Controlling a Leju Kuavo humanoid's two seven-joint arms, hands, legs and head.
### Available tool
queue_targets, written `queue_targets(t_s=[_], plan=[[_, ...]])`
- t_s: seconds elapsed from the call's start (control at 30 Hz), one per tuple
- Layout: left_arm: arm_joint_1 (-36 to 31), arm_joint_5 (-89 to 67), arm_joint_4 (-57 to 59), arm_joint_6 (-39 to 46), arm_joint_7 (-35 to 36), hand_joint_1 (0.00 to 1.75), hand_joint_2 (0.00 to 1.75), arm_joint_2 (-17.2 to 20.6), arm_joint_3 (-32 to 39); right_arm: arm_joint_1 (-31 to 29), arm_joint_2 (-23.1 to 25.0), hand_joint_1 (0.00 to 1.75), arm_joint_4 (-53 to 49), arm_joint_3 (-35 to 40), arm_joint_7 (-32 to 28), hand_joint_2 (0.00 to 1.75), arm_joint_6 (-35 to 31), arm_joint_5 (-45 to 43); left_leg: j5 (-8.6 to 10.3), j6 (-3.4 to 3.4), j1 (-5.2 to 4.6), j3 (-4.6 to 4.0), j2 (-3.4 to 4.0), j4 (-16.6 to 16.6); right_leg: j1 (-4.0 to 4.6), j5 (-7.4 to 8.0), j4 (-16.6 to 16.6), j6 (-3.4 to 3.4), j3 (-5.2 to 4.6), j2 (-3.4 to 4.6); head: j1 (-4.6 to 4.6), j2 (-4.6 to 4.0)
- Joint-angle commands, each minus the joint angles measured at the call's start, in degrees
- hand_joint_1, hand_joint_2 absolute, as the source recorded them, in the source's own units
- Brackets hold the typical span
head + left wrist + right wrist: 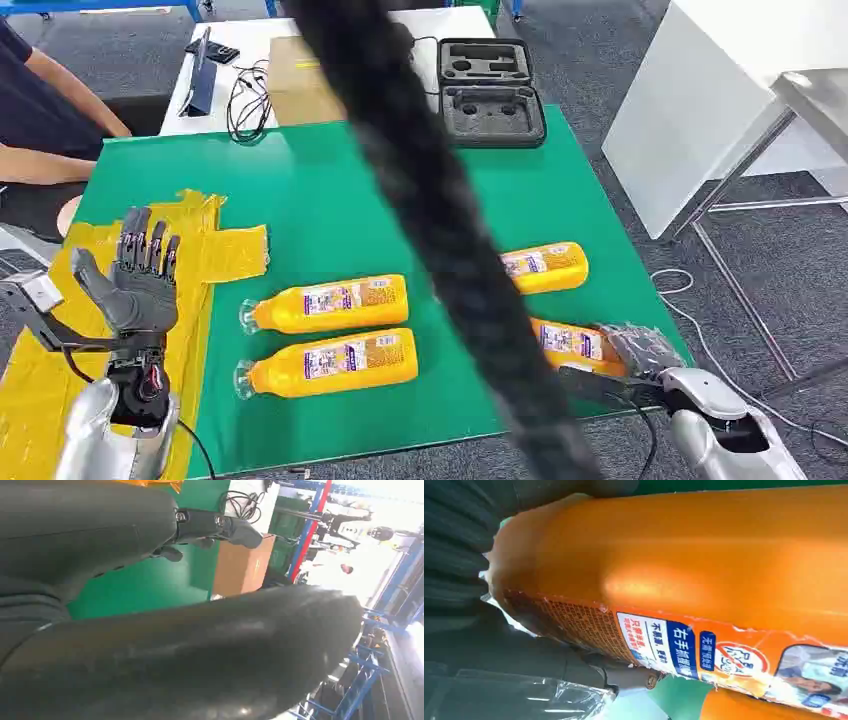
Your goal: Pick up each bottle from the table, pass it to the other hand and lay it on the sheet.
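Four orange bottles lie on the green table [320,190]. Two are side by side left of the middle, the farther bottle [330,303] and the nearer bottle [335,364]. A third bottle [546,267] lies to the right. The fourth bottle [572,344] [684,570] lies near the front right edge, and my right hand [640,352] grips its base end, with the thumb [574,667] against its near side. My left hand [140,285] is raised above the yellow sheet [215,250], fingers [215,526] apart and holding nothing.
A dark blurred strap [440,220] crosses the head view diagonally. At the back stand a black foam case [490,90], a cardboard box [300,85] [242,565] and cables [245,100]. A person's arm [45,160] is at the far left. A white table [720,100] stands to the right.
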Motion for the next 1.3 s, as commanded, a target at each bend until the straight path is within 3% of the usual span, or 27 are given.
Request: queue_targets(t_s=[0.03,0.33,0.47,0.6,0.7,0.73,0.97,1.0,1.23,1.3], plan=[[-2.36,0.03,3.50,0.16,0.18,0.00,0.00,0.02,-0.66,0.38,0.62,1.75,4.29,1.22,0.28,1.75,0.79,-0.13,-0.07,-0.27,0.15,0.25,-0.13,-0.04,0.15,-0.09,-0.11,-0.08,0.34,-0.26,0.00,0.00],[-2.66,0.07,3.75,0.18,0.18,0.00,0.00,-0.08,-0.51,1.93,0.49,1.75,1.18,-0.84,-0.49,1.75,-0.02,-1.39,-0.02,-0.15,0.07,0.11,-0.12,-0.03,0.08,-0.05,-0.07,-0.04,0.17,-0.19,0.00,0.00],[-2.12,0.30,3.73,-0.08,-0.25,0.00,0.00,-0.01,0.04,5.81,2.15,1.75,-8.08,-8.10,-6.62,1.75,1.10,-8.27,-0.02,-0.18,0.04,0.09,-0.17,-0.02,0.04,-0.09,-0.01,-0.05,0.14,-0.26,0.00,-0.02],[0.21,0.49,2.19,-0.31,-1.49,0.00,0.00,-0.20,1.76,7.71,7.78,1.75,-18.73,-18.60,-17.09,1.75,6.40,-19.60,-0.14,-0.31,0.09,0.17,-0.02,0.01,0.08,-0.15,0.02,-0.10,0.22,-0.14,0.02,0.00],[1.06,0.48,0.69,-0.32,-1.54,0.00,0.00,-0.89,2.79,4.99,9.95,1.75,-21.75,-22.76,-20.34,1.75,10.46,-26.16,-0.21,-0.35,0.08,0.12,0.16,0.04,0.06,-0.17,0.08,-0.12,0.15,-0.04,-0.02,0.00],[0.93,0.37,0.35,-0.59,-1.27,0.00,0.00,-1.51,2.90,2.37,11.45,1.75,-21.25,-25.50,-21.70,1.75,15.65,-39.56,-0.10,-0.24,0.05,-0.04,0.13,0.01,0.02,-0.07,0.04,-0.08,0.00,-0.03,0.02,0.00],[-0.80,0.54,1.34,-0.87,-0.95,0.00,0.00,-3.29,0.90,-7.01,15.92,1.75,-15.06,-22.81,-16.07,1.75,12.72,-42.35,-0.08,-0.32,0.19,0.10,0.22,0.03,0.16,0.02,-0.11,-0.07,0.17,0.01,0.02,0.00],[-0.60,0.54,1.25,-0.91,-0.95,0.00,1.75,-3.24,0.44,-7.02,16.56,1.75,-15.20,-21.71,-16.33,1.75,12.54,-42.64,-0.09,-0.37,0.22,0.14,0.22,0.04,0.19,0.01,-0.11,-0.08,0.23,-0.01,0.00,0.00],[1.70,0.92,-0.40,-0.62,-1.29,0.00,1.75,-2.62,-0.84,-7.97,17.17,1.75,-15.21,-17.05,-16.61,1.75,8.35,-41.62,-0.01,-0.24,0.11,0.00,0.15,-0.04,0.07,0.02,-0.05,-0.05,0.05,0.02,0.00,0.00],[1.17,1.10,0.04,-0.68,-1.34,0.00,1.75,-2.78,-1.44,-10.93,18.20,1.75,-13.27,-15.28,-16.99,1.75,7.42,-41.79,-0.15,-0.40,0.20,0.27,0.22,0.00,0.17,-0.11,-0.03,-0.10,0.30,0.01,-0.02,0.00]])
